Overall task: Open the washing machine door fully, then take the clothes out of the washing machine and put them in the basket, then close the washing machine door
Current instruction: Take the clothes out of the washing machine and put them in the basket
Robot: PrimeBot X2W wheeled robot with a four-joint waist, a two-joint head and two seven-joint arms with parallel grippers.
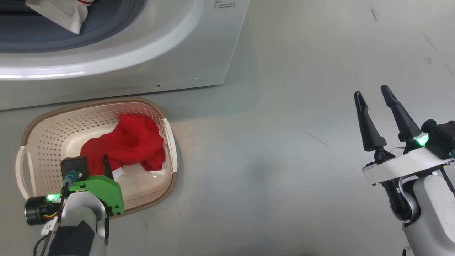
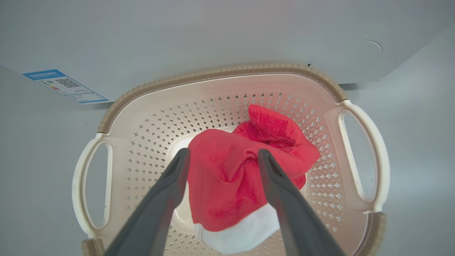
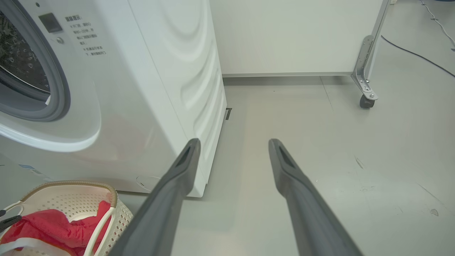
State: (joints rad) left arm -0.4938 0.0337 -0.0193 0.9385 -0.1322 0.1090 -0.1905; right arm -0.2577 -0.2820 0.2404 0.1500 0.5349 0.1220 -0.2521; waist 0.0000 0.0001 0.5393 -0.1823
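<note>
The left gripper (image 2: 224, 152) sits at the lower left of the head view, its wrist bent so that it points steeply downward under a green housing (image 1: 103, 190). Its two dark fingers (image 2: 160, 206) stand wide apart and pinch nothing. The right gripper (image 1: 371, 91) is held out at the lower right on a pale forearm (image 1: 432, 206), well apart from the left arm, its long fingers pointing forward, spread wide, with nothing between them.

The head view looks steeply down on the basket (image 1: 106, 101) before the washing machine (image 1: 124, 71). The left wrist view sits close above the basket; the right wrist view, seemingly low, shares its corner.
</note>
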